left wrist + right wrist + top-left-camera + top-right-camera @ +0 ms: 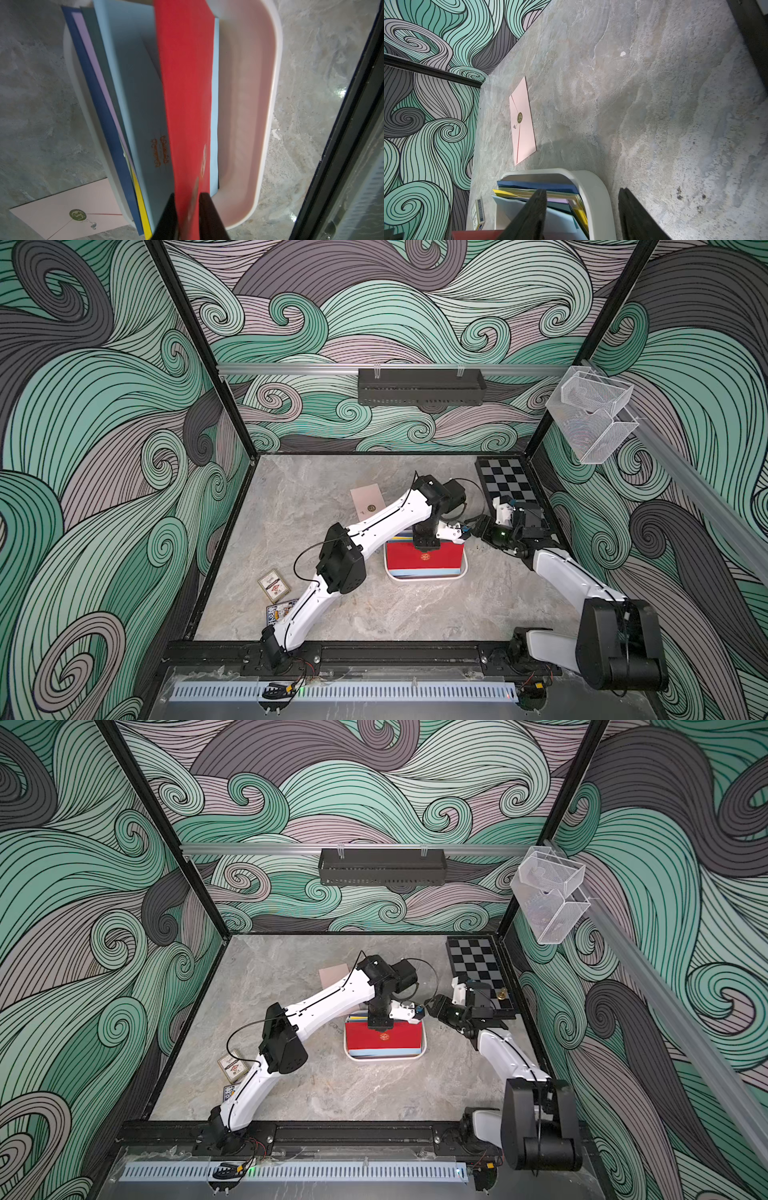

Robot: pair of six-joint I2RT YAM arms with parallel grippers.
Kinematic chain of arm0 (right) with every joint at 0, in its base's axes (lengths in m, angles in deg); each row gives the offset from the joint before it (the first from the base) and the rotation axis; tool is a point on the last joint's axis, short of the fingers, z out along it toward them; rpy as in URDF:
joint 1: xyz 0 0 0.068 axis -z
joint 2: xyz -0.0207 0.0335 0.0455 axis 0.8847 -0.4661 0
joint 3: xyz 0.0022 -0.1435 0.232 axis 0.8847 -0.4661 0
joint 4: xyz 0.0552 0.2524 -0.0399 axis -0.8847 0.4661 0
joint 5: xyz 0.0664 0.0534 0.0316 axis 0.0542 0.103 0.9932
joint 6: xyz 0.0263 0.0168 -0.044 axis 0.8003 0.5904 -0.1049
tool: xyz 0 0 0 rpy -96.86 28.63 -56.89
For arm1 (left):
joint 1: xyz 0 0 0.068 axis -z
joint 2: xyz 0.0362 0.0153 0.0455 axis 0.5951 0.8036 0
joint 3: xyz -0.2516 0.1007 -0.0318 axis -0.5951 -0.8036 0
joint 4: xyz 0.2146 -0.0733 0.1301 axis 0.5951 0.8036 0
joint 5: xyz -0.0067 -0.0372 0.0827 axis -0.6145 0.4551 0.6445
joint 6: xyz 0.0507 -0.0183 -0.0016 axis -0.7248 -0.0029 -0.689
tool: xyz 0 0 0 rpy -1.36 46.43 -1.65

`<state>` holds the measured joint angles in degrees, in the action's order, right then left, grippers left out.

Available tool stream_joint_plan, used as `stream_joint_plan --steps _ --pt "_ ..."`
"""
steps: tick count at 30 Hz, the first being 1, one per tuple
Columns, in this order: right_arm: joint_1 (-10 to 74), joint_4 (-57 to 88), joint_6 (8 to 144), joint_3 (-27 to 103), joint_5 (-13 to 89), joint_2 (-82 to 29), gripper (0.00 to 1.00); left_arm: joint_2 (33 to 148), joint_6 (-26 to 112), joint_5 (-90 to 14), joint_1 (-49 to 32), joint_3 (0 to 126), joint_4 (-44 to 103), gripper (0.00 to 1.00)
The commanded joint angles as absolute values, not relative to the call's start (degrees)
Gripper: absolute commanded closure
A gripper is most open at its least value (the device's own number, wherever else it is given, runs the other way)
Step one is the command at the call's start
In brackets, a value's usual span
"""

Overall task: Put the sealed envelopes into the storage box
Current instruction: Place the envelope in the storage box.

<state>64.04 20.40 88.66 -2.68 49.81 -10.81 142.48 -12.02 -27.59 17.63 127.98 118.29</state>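
Left gripper (188,195) narrowly astride the red envelope (187,83) upright in the white box (259,104), held or loose impossible to tell; risk on lifting of dragging it back out or toppling the leaning envelopes (128,72); pink envelope (47,216) lying outside on the table (31,104).

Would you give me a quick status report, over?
Left gripper parted around red envelope in storage box. Right gripper open, empty, alongside. Pink envelope on table, beneath left arm.

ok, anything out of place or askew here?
Yes. A pink envelope lies on the table outside the storage box, just beyond its far side. The envelopes inside stand fanned and leaning, not stacked square. A small white scrap lies on the table near the box.
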Motion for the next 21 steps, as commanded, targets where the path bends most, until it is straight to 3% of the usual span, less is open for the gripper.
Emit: stream_joint_plan --steps 1,9,13,18,21 --pt "64.41 19.87 88.45 -1.39 50.96 -11.08 0.41 142.57 -12.32 -26.58 17.71 127.89 118.07 0.69" --pt "64.41 20.31 88.23 -0.6 51.08 -11.37 0.41 139.71 -5.41 -26.04 15.8 128.12 113.65 0.68" --pt "63.75 20.84 89.05 1.39 53.94 -13.55 0.42 137.21 0.61 -30.98 12.26 126.03 111.31 0.7" --pt "61.03 24.79 88.09 3.79 54.08 -15.7 0.43 130.56 9.06 -36.11 7.51 115.82 103.88 0.73" --pt "58.1 25.86 86.58 5.31 53.37 -16.55 0.44 122.77 15.37 -37.13 3.45 103.28 93.26 0.72"
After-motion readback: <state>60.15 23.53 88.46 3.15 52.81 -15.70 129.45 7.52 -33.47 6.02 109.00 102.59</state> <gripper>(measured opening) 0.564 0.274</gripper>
